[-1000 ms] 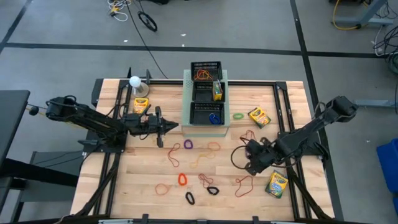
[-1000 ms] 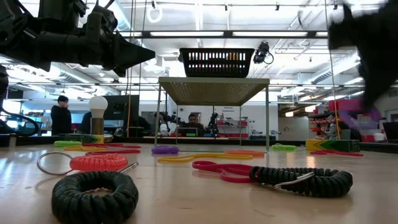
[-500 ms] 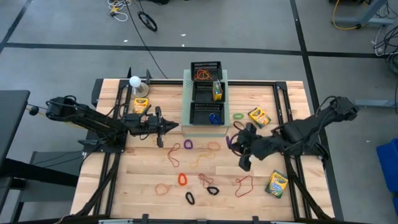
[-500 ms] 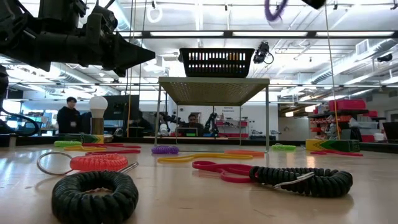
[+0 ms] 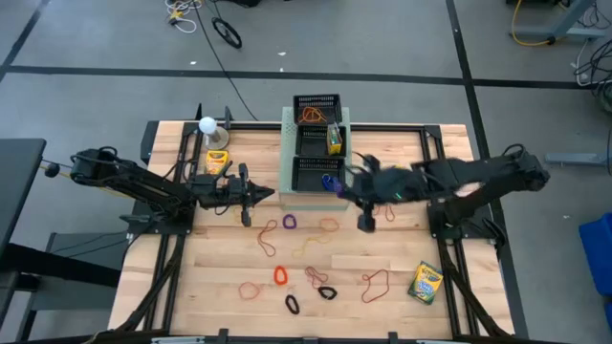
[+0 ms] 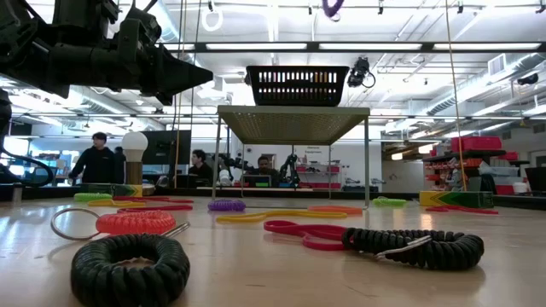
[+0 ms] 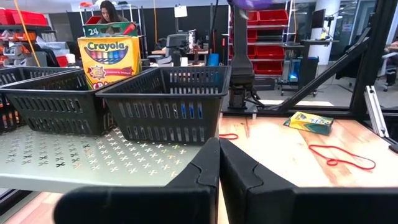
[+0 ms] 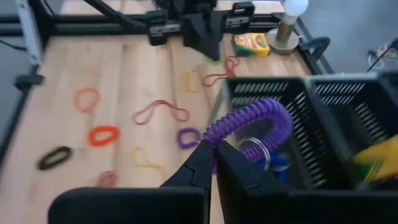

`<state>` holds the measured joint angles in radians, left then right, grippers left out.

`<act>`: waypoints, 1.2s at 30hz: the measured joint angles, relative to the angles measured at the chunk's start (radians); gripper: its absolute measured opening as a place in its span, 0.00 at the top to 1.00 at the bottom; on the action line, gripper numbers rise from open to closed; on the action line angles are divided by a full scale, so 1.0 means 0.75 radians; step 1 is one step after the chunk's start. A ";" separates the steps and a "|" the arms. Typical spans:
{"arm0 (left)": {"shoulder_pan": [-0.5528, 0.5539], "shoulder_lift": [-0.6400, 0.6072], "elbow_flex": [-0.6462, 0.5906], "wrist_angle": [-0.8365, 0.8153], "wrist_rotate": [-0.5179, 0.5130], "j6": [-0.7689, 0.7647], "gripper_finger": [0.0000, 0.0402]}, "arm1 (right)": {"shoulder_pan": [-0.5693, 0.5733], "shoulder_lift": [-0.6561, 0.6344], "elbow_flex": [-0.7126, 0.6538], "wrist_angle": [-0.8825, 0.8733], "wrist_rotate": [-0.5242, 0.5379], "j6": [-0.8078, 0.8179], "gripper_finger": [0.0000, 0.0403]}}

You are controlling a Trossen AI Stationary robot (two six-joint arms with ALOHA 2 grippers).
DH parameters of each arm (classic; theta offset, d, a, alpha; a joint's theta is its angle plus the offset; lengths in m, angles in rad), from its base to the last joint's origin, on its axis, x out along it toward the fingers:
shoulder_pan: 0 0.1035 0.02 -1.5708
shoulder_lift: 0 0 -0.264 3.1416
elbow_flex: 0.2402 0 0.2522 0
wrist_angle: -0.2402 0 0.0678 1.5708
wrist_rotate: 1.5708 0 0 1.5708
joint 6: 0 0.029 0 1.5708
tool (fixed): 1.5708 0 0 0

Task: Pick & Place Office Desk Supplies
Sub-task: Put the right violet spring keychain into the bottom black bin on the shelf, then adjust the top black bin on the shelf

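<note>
The right gripper (image 8: 214, 152), fingers clamped on a purple coiled loop (image 8: 249, 127), hangs just beside the near mesh tray (image 8: 298, 124) on the counter; left gripper (image 5: 271, 194) idles, fingers together.

Low view: purple coiled band (image 6: 332, 7) cut off by the top edge, gripper holding it out of frame. Left wrist view: same band is a blurred purple smear at the top edge. Right wrist view: yellow crayon box (image 8: 378, 157) in the black mesh tray (image 8: 357, 118) blurred, cut by the frame edge. High view: tray contents small but discernible.
</note>
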<state>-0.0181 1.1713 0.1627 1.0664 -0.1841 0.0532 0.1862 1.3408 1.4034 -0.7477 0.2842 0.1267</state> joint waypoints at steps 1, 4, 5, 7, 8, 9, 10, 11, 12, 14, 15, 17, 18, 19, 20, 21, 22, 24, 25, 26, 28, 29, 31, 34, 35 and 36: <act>0.000 0.000 0.000 0.001 0.000 0.000 0.98 | -0.037 0.030 0.027 -0.021 -0.039 -0.046 0.97; 0.000 0.000 0.001 -0.009 0.001 -0.004 0.98 | -0.135 0.124 0.097 -0.049 -0.148 -0.186 0.97; 0.000 0.000 0.001 -0.015 0.004 -0.005 0.98 | -0.166 0.153 0.119 -0.055 -0.170 -0.230 0.97; 0.000 0.001 0.001 -0.026 0.012 -0.005 0.98 | -0.228 0.203 0.146 -0.056 -0.201 -0.301 0.97; 0.000 0.001 0.001 -0.025 0.013 -0.005 0.98 | -0.261 0.230 0.152 -0.055 -0.214 -0.329 0.97; 0.000 0.001 0.001 -0.023 0.010 -0.005 0.98 | -0.291 0.255 0.152 -0.050 -0.227 -0.354 0.97; 0.000 0.001 0.001 -0.024 0.004 -0.005 0.98 | -0.320 0.281 0.152 -0.047 -0.244 -0.377 0.97; 0.000 0.001 0.001 -0.024 0.002 -0.006 0.98 | -0.344 0.306 0.152 -0.046 -0.252 -0.396 0.97; 0.001 0.001 0.001 -0.023 0.001 -0.006 0.98 | -0.363 0.328 0.152 -0.043 -0.257 -0.411 0.97; 0.000 0.001 0.001 -0.024 0.004 -0.006 0.98 | -0.391 0.371 0.152 -0.035 -0.270 -0.439 0.96; 0.000 0.001 0.001 -0.024 0.016 -0.006 0.98 | -0.399 0.393 0.152 -0.035 -0.272 -0.450 0.96; 0.000 0.001 0.001 -0.024 0.052 -0.006 0.98 | -0.413 0.432 0.152 -0.027 -0.272 -0.471 0.95; 0.000 0.001 0.001 -0.023 0.068 -0.006 0.98 | -0.416 0.446 0.151 -0.021 -0.272 -0.478 0.94; 0.000 0.001 0.001 -0.023 0.073 -0.006 0.98 | -0.420 0.455 0.151 -0.011 -0.271 -0.488 0.92; 0.000 0.001 0.001 -0.024 0.073 -0.006 0.98 | -0.421 0.460 0.151 -0.004 -0.271 -0.495 0.91; 0.000 0.001 0.001 -0.024 0.072 -0.006 0.98 | -0.421 0.464 0.151 -0.005 -0.269 -0.499 0.89; 0.000 0.001 0.001 -0.023 0.072 -0.006 0.98 | -0.421 0.465 0.151 -0.005 -0.266 -0.501 0.87; 0.000 0.001 0.001 -0.024 0.072 -0.004 0.98 | -0.420 0.466 0.151 -0.004 -0.267 -0.501 0.83; 0.000 0.001 0.001 -0.024 0.072 -0.002 0.98 | -0.419 0.466 0.151 -0.003 -0.267 -0.501 0.81; 0.000 0.001 0.001 -0.024 0.072 -0.002 0.98 | -0.418 0.466 0.151 -0.001 -0.260 -0.501 0.79; 0.000 0.001 0.001 -0.024 0.072 -0.001 0.98 | -0.414 0.466 0.151 0.007 -0.220 -0.501 0.75; 0.000 0.001 0.001 -0.024 0.072 -0.001 0.98 | -0.408 0.466 0.151 0.008 -0.194 -0.502 0.73; 0.000 0.001 0.001 -0.024 0.071 -0.001 0.98 | -0.394 0.466 0.153 0.014 -0.121 -0.512 0.70; 0.000 0.001 0.001 -0.024 0.071 -0.001 0.98 | -0.354 0.447 0.187 -0.028 -0.012 -0.562 0.67; 0.000 0.001 0.001 -0.025 0.071 -0.001 0.98 | -0.334 0.429 0.203 -0.037 0.033 -0.579 0.67; 0.000 0.001 0.001 -0.025 0.071 -0.001 0.98 | -0.312 0.407 0.214 -0.056 0.083 -0.594 0.68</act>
<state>-0.0181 1.1717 0.1635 1.0477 -0.1307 0.0525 -0.0477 1.6462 1.5640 -0.7900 0.3466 -0.3189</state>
